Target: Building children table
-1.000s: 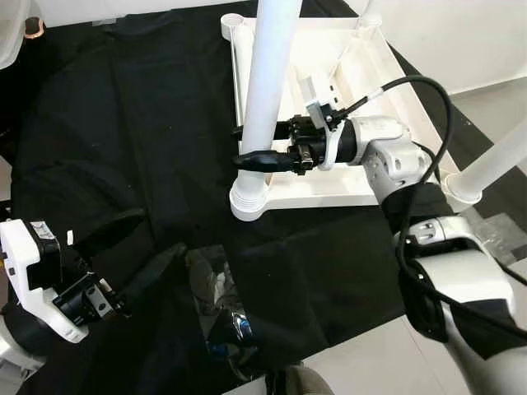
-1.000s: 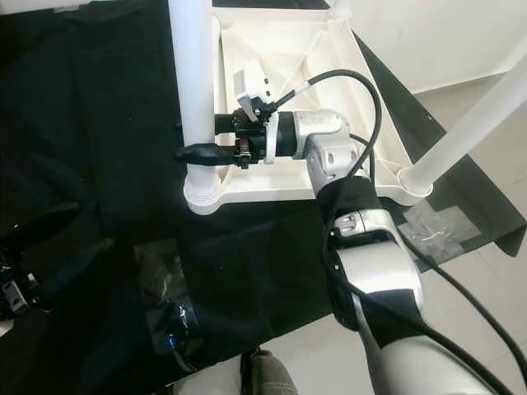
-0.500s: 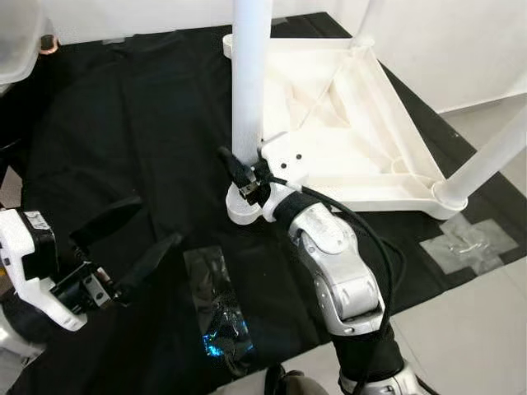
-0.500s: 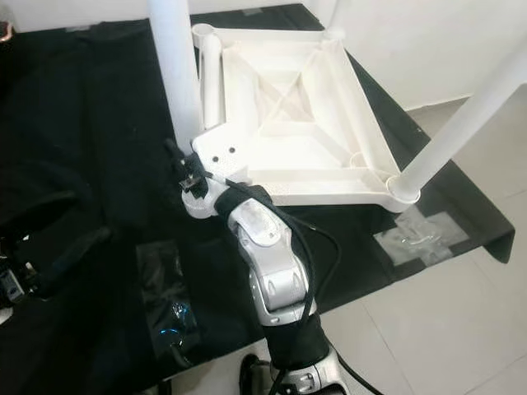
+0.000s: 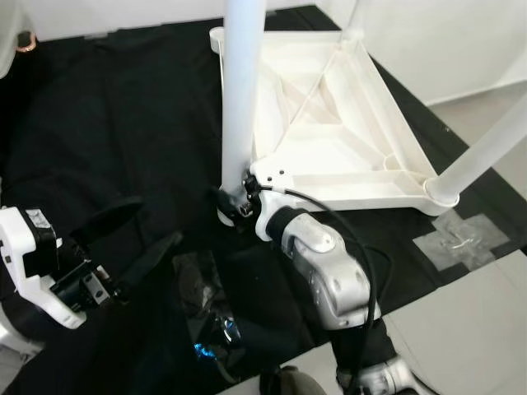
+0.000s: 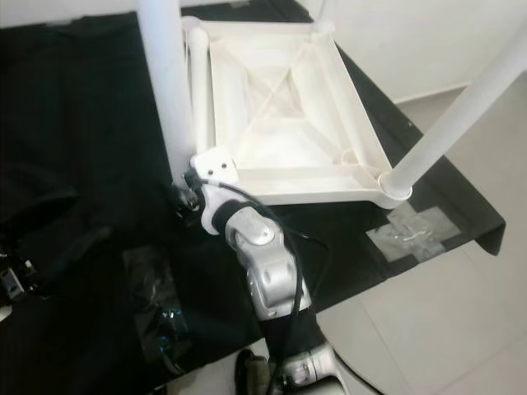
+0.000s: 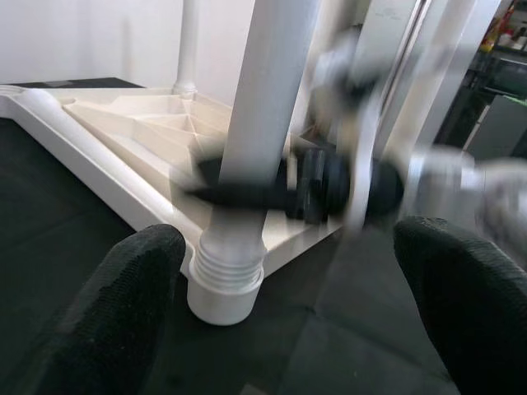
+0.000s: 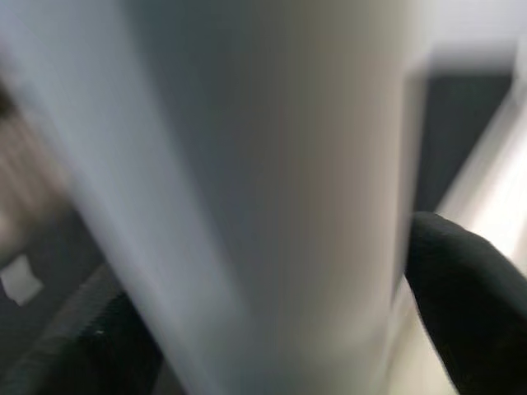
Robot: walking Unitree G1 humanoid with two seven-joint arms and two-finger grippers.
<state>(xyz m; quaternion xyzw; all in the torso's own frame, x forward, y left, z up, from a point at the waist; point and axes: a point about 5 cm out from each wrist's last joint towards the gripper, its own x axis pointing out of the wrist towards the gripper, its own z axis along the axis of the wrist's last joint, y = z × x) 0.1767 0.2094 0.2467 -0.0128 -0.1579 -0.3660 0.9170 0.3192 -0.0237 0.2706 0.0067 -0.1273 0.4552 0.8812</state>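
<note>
Two grippers: right gripper (image 5: 233, 200) grasping white table leg (image 5: 240, 99) nr its base, mid frame, w/ left gripper (image 5: 132, 243) released, lower left over black cloth (image 5: 123, 123).

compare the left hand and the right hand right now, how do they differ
The right hand sits low on the near white table leg, a finger on either side of it; the left hand holds nothing. The right hand reaches forward to the upturned table top; the left hand hovers back over the black cloth, fingers spread. Both have two long black fingers.
</note>
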